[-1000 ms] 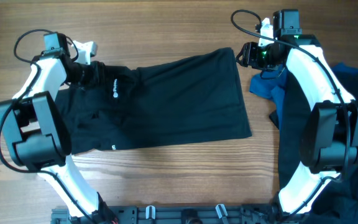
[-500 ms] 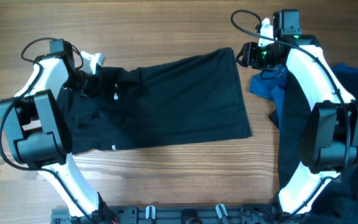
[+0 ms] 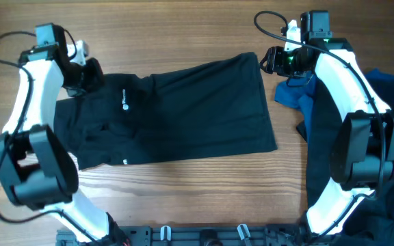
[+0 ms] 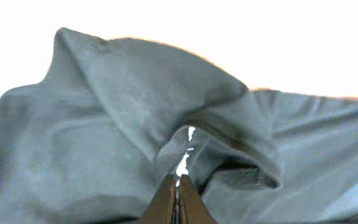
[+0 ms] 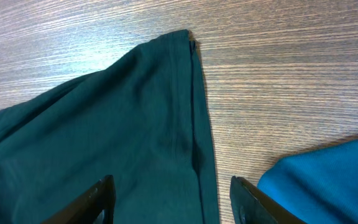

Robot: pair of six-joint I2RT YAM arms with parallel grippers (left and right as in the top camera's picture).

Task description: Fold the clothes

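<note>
The black shirt (image 3: 183, 109) lies spread across the table, with small white print (image 3: 124, 100) near its left part. My left gripper (image 3: 89, 74) is at the shirt's upper left corner. In the left wrist view its jaws (image 4: 178, 188) are shut on a fold of the shirt's fabric (image 4: 135, 106). My right gripper (image 3: 272, 60) hovers open by the shirt's upper right corner. In the right wrist view its fingers (image 5: 173, 202) are spread over the shirt's edge (image 5: 166, 93) and hold nothing.
A blue garment (image 3: 291, 96) lies just right of the shirt and also shows in the right wrist view (image 5: 328, 180). Dark garments (image 3: 392, 96) are piled at the table's right side. Bare wooden table (image 3: 183, 27) lies behind the shirt.
My left arm has swung out to the left with the shirt's fabric in its jaws, and the bunched upper left of the shirt now lies flatter. The right arm has not moved.
</note>
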